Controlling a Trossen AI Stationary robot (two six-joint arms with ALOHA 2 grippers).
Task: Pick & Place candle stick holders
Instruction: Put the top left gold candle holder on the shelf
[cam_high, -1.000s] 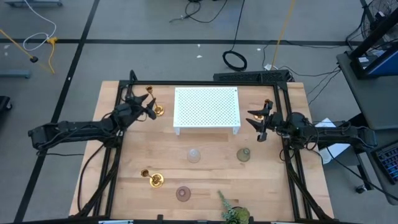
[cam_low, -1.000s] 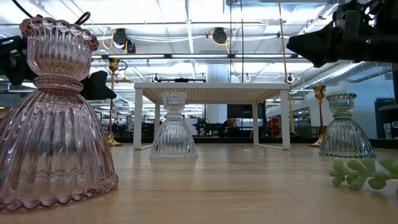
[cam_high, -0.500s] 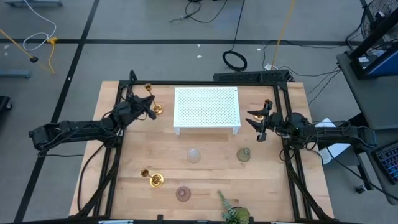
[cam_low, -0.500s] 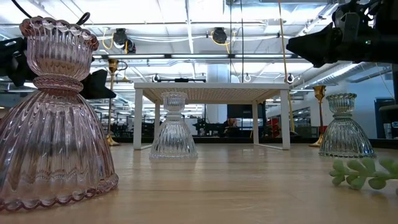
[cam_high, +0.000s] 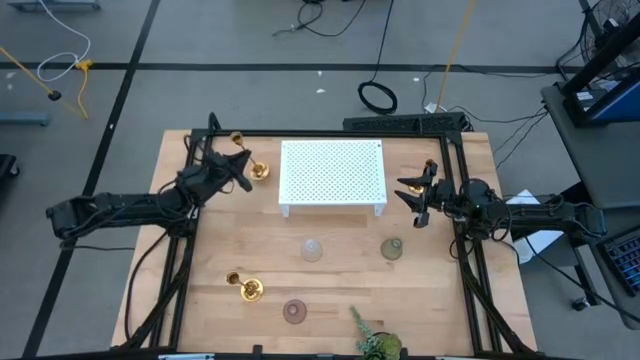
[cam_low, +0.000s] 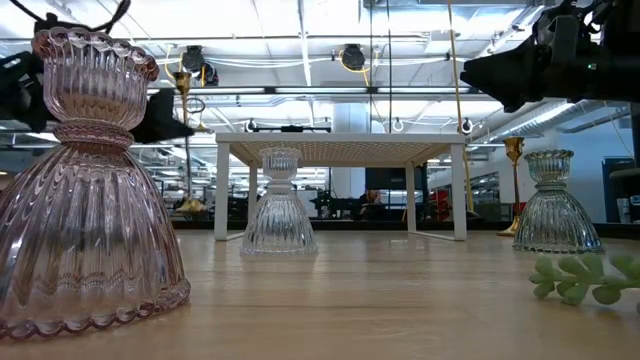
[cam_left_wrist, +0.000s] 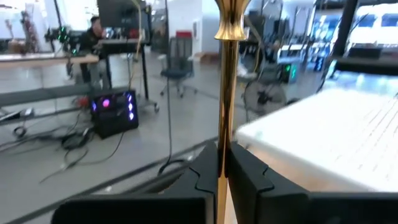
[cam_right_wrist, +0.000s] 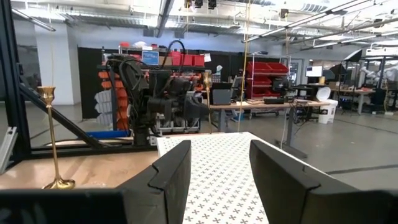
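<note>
My left gripper (cam_high: 243, 172) is at the far left of the table, shut on a gold candle stick holder (cam_high: 259, 170) beside the white perforated stand (cam_high: 332, 172). In the low view this holder (cam_low: 184, 140) hangs above the wood. My right gripper (cam_high: 414, 200) stands open at the far right, near another gold holder (cam_high: 431, 168) that stands on its round base. A third gold holder (cam_high: 247, 288) stands near left. The clear (cam_high: 313, 249), green (cam_high: 392, 248) and pink (cam_high: 294, 311) glass holders rest on their wide bases. My left gripper pinches the holder's thin stem (cam_left_wrist: 222, 163) between its two fingers, well below the cup top. The fingers come level from the table's left and lie across the stem. The holder stays nearly upright, and its round base (cam_low: 190, 205) is lifted clear of the table.
A green leafy sprig (cam_high: 375, 342) lies at the near edge. Black frame rails (cam_high: 187, 250) run along both sides of the table. Bare wood lies between the stand and the glass holders.
My left gripper has shut on the gold holder's stem and gone up a little. The holder's base has left the table and shifted slightly toward the far edge. It has stayed nearly upright.
</note>
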